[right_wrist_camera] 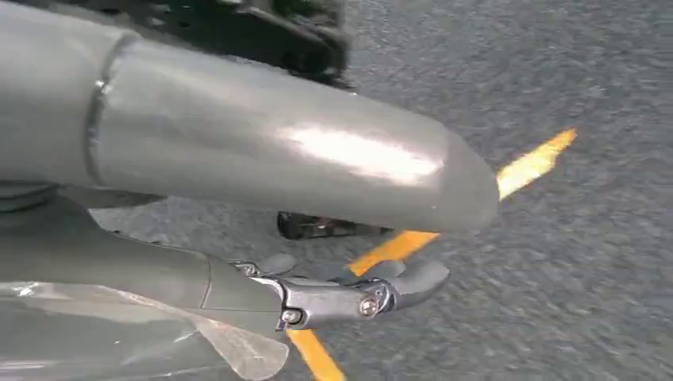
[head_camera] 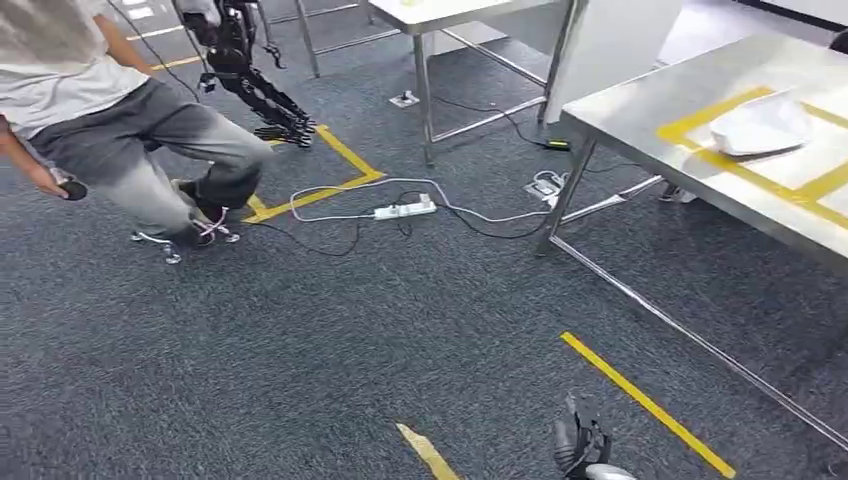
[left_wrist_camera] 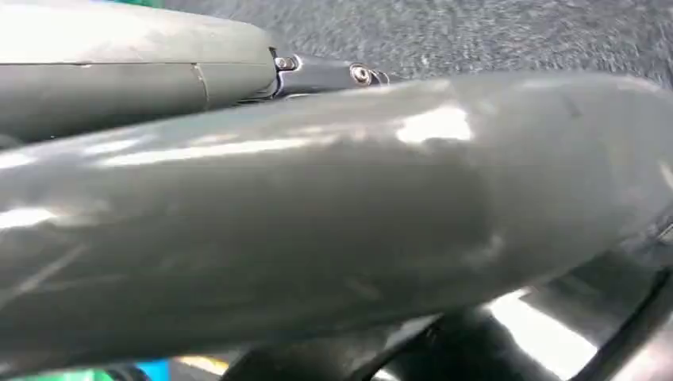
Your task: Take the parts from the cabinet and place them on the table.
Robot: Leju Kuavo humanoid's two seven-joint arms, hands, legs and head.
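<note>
From the head view, the right hand (head_camera: 580, 447) is hanging low over the carpet (head_camera: 300, 350), fingers together, while a white bagged part (head_camera: 762, 125) is lying on the steel table (head_camera: 640, 120) well ahead of it and to its right. At the right wrist, the right hand (right_wrist_camera: 238, 198) is empty, with yellow floor tape (right_wrist_camera: 524, 168) running beneath it. At the left wrist, the left hand (left_wrist_camera: 317, 214) is filling the frame too closely, so I cannot tell its state.

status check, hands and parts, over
Left hand, right hand: grip unclear, empty. White item on table. Power strip, cables, person ahead.
</note>
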